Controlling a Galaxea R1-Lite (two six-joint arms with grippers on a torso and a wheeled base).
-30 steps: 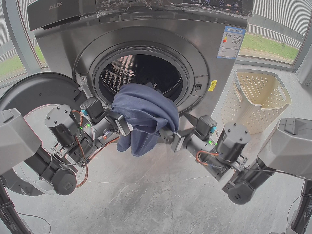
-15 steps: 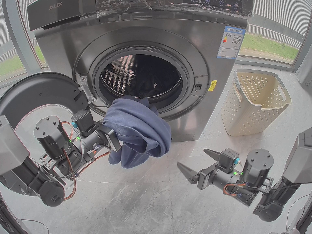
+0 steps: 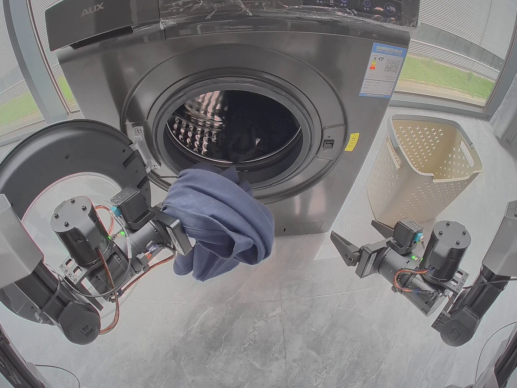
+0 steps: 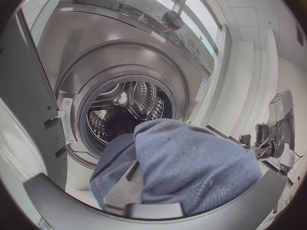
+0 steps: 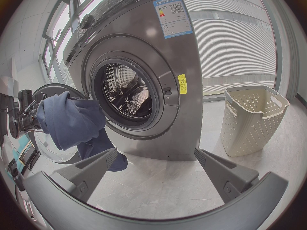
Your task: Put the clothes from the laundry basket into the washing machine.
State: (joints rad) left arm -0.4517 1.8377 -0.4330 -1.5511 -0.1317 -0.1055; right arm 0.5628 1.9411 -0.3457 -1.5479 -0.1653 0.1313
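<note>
A dark blue garment (image 3: 221,219) is bunched over my left gripper (image 3: 186,233), which is shut on it just below and in front of the washing machine's open drum (image 3: 237,130). In the left wrist view the blue garment (image 4: 192,163) hides most of the fingers (image 4: 126,187). Its lower end hangs free above the floor. Dark clothing (image 3: 258,130) lies inside the drum. My right gripper (image 3: 354,230) is open and holds nothing, low over the floor between the machine and the cream laundry basket (image 3: 431,122). The part of the basket's inside that shows holds no clothes.
The machine's round door (image 3: 64,157) stands swung open to the left, behind my left arm. The basket (image 5: 252,118) stands on the grey tiled floor (image 3: 258,324) to the right of the machine, near a window wall.
Both grippers were at the drum mouth with the garment. The right gripper has let go, dropped away and swung right. The left arm has drawn the garment back and down from the opening.
</note>
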